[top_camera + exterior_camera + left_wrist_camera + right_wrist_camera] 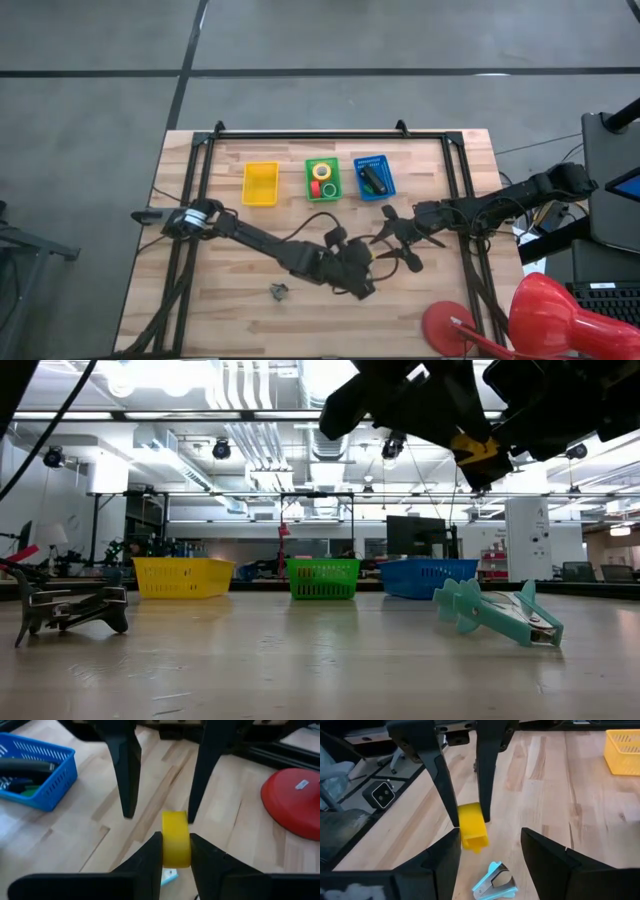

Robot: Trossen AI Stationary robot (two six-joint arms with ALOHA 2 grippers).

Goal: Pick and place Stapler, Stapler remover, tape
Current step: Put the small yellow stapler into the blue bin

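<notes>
Pinching a yellow tape roll [176, 839] between its fingers, the left gripper [176, 852] hovers mid-table facing the right gripper [490, 851], whose fingers are spread. Only the low and right wrist views show both staple removers, teal [497, 614] and dark [70, 610]. Three baskets stand behind; the stapler [372, 178] lies in the blue one [387, 186].

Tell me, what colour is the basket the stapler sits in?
Blue basket; the dark stapler inside shows best in the high view.

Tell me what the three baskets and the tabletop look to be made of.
The yellow basket, green basket and blue basket look like moulded plastic: saturated colour and slotted lattice walls in the low view. The tabletop looks like pale wooden planks with visible grain and seams, probably sealed, since it shows a faint sheen.
</notes>
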